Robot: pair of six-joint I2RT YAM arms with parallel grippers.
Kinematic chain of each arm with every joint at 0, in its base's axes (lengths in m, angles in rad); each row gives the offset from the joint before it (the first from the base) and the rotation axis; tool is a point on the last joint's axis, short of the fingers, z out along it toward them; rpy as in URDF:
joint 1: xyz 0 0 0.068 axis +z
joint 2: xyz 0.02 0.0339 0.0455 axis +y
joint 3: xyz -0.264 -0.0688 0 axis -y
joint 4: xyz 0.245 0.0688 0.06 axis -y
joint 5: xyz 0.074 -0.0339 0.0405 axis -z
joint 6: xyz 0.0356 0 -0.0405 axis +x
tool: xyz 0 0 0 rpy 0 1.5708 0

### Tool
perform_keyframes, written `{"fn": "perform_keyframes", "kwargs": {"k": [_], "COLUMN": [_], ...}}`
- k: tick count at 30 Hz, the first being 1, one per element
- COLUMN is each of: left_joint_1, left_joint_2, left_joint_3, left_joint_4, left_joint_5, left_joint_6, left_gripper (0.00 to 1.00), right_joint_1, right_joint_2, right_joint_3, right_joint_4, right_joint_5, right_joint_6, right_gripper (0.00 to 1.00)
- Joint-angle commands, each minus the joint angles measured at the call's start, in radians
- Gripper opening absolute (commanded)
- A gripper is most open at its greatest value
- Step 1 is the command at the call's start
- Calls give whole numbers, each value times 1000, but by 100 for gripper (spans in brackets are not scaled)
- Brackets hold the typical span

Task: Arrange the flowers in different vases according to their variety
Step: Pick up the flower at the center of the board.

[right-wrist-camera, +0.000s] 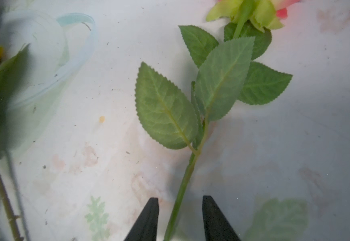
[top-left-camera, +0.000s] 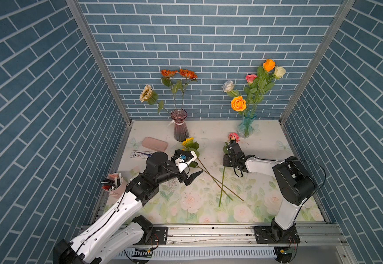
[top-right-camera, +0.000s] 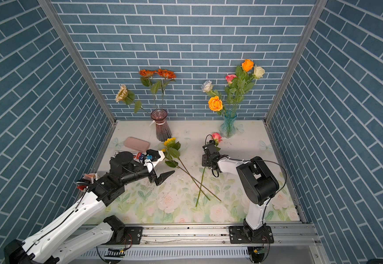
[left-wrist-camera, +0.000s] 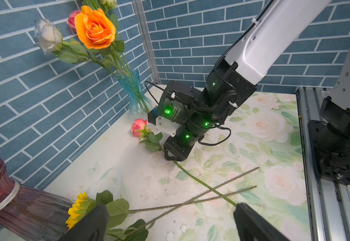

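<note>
In both top views the purple vase point(top-left-camera: 179, 128) holds sunflowers point(top-left-camera: 188, 73), the aqua vase point(top-left-camera: 246, 128) roses point(top-left-camera: 238, 104). In the left wrist view, the left end effector point(left-wrist-camera: 171, 207) is wide open by a yellow sunflower point(left-wrist-camera: 77, 210) on the surface point(left-wrist-camera: 128, 167). In the right wrist view, the right end effector point(right-wrist-camera: 180, 198) is open around the stem of the lying pink rose point(right-wrist-camera: 193, 162).

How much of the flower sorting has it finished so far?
Mostly done: three sunflower-type blooms stand in the purple vase, five roses in the aqua vase. In hand: the right hand, open and not yet gripping, straddles the stem of the pink rose on the table. Left: that rose and the two yellow sunflowers lying by the open left hand.
</note>
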Motion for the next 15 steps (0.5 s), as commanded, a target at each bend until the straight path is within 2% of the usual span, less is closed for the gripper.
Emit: {"fn": "perform_keyframes", "kwargs": {"k": [1, 8, 15], "left_joint_1": [13, 23, 26], "left_joint_2": [3, 2, 1], "left_joint_3": [-10, -12, -11], "left_joint_4": [25, 21, 22], "left_joint_5": [25, 26, 29], "left_joint_6": [-6, -5, -7], "left_gripper": [100, 100, 100], "right_joint_1": [7, 15, 20], "right_joint_2": [50, 65, 20], "right_joint_3": [37, 27, -26], "right_joint_4": [-1, -8, -14], "right_joint_5": [22, 91, 133], "right_joint_6": [37, 79, 97], "right_gripper": [39, 34, 0]}}
